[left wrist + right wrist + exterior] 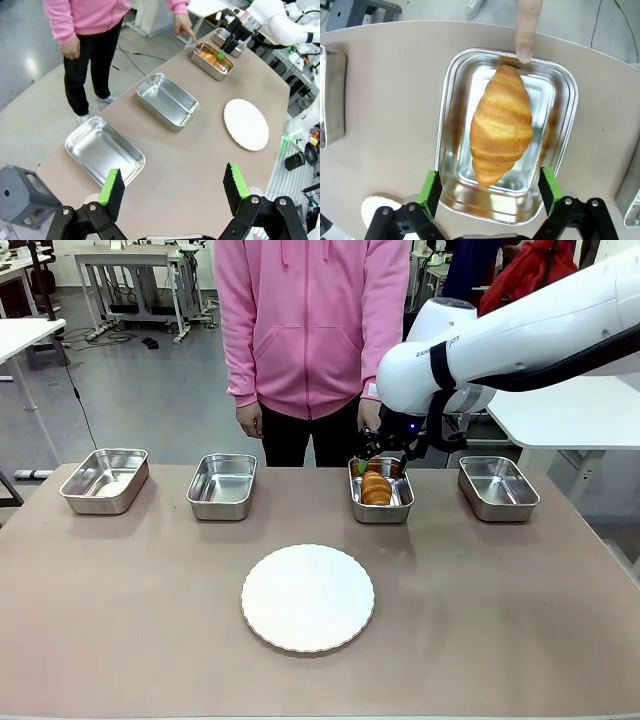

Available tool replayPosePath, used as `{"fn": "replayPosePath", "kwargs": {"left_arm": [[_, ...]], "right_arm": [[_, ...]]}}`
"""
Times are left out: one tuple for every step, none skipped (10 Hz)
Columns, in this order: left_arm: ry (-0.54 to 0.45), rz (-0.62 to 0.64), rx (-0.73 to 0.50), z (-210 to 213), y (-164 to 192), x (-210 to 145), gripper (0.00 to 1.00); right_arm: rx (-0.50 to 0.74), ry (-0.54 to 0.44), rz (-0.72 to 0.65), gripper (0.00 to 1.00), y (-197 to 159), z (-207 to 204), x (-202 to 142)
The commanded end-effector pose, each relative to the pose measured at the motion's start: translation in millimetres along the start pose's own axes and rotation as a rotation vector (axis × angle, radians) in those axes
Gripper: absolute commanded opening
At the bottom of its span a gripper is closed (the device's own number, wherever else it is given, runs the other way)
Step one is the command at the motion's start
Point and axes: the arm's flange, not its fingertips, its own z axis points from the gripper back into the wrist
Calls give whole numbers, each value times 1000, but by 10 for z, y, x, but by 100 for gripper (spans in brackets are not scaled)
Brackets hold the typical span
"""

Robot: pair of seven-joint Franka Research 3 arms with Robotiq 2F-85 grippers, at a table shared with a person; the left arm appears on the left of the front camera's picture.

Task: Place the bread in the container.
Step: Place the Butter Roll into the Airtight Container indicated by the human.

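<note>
The bread (500, 126), a golden-brown croissant, lies lengthwise inside the container (563, 87), a shiny steel tray, third from the left in the front view (381, 510). My right gripper (489, 190) hangs open just above the tray, its green pads on either side of the bread's near end and clear of it; in the front view it (383, 466) sits over the tray's far end. A person's fingertip (525, 30) touches the tray's far rim. My left gripper (172, 187) is open and holds nothing, above the table's left end. The bread (212, 57) also shows far off there.
Three more steel trays stand in the row: far left (104, 480), second (222, 486) and far right (497, 487). A round white scalloped plate (308, 597) lies at the table's middle front. The person in a pink hoodie (310, 320) stands at the far edge.
</note>
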Motion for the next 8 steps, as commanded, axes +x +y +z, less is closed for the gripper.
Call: {"fn": "replayPosePath", "kwargs": {"left_arm": [[-3,-13,-4,2,-20,-8,100],[-3,-13,-4,2,-20,-8,100],[-3,-13,-4,2,-20,-8,100],[-3,-13,-4,2,-20,-8,100],[-3,-13,-4,2,-20,-8,100],[-3,-13,-4,2,-20,-8,100],[-3,-13,-4,2,-20,-8,100],[-3,-13,-4,2,-20,-8,100]], "right_arm": [[-1,-3,24,100,-16,8,5],[-1,-3,24,100,-16,8,5],[-1,-3,24,100,-16,8,5],[-1,-3,24,100,-16,8,5],[0,0,1,100,0,0,0],[-27,-13,-17,100,49,114,-117],[-44,-44,-16,100,86,240,-265],[-83,-72,-25,100,117,375,-428]]}}
